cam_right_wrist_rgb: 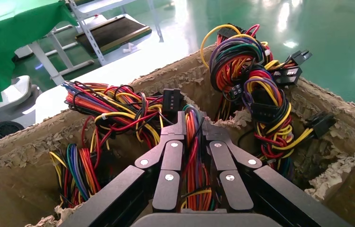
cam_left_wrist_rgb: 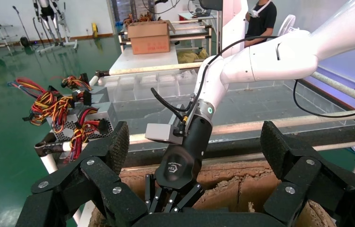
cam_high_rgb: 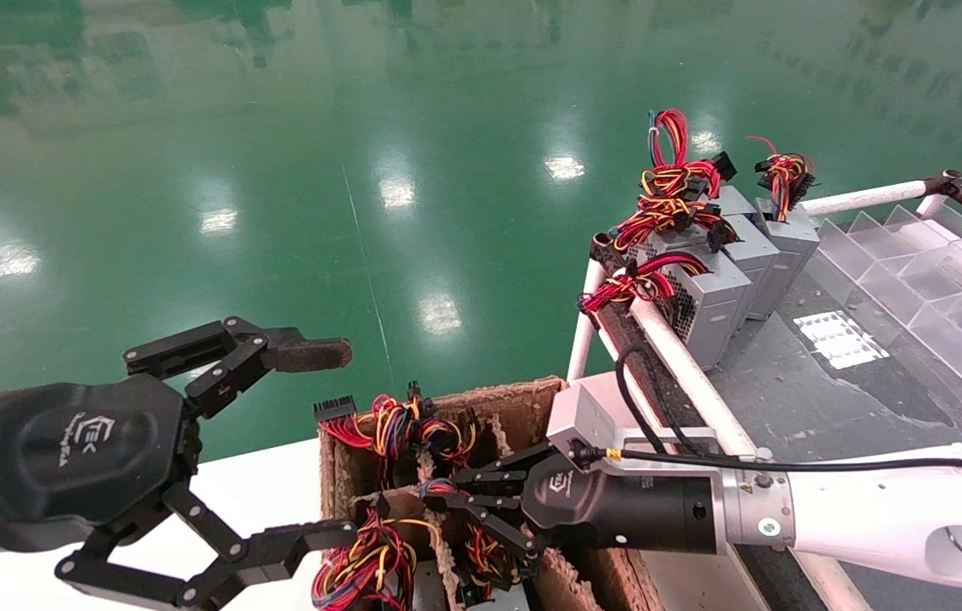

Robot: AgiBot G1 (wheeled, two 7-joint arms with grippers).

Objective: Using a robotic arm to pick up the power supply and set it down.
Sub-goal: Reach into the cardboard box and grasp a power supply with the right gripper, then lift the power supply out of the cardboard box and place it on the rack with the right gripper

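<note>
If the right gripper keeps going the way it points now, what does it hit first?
Nothing new: the right gripper already has its fingers closed around a wire bundle inside the cardboard box. Pushing further would likely press into more wires and the unit below, though depth is unclear.

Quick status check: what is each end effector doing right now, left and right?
Left end effector: open, empty, beside the torn cardboard box.
Right end effector: closed on a red, orange and black wire bundle inside the box.
</note>
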